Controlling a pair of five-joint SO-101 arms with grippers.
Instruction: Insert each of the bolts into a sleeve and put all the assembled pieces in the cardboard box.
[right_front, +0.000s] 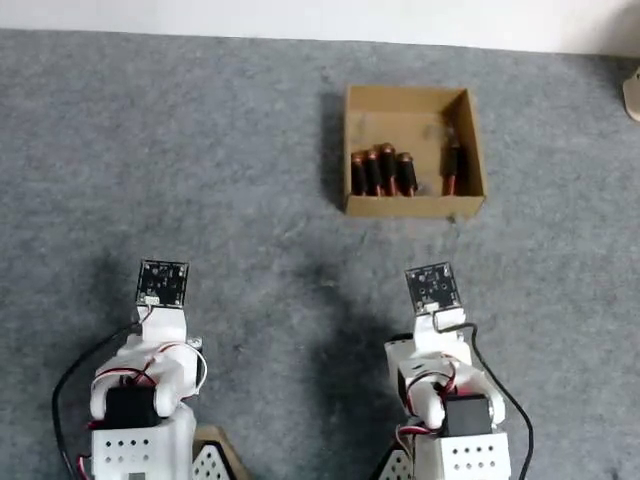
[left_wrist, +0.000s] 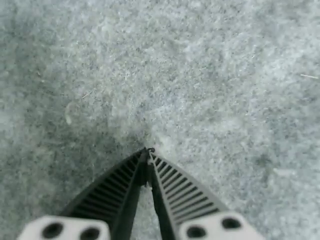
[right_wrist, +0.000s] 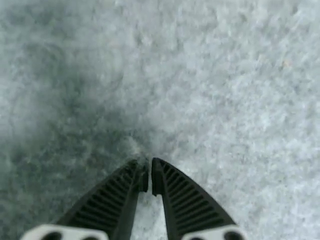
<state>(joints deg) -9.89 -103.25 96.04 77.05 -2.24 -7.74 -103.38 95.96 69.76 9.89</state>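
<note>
The cardboard box stands at the far middle-right of the grey felt table. Inside it lie several copper-coloured assembled pieces side by side, and one more near its right wall. Both arms sit folded back at the near edge, well short of the box. My left gripper is shut, its tips touching just above bare felt, with nothing held. My right gripper is shut too, its tips almost touching over bare felt, and holds nothing.
Grey felt covers the whole table. The left arm sits at the near left and the right arm at the near right. A pale object shows at the far right edge.
</note>
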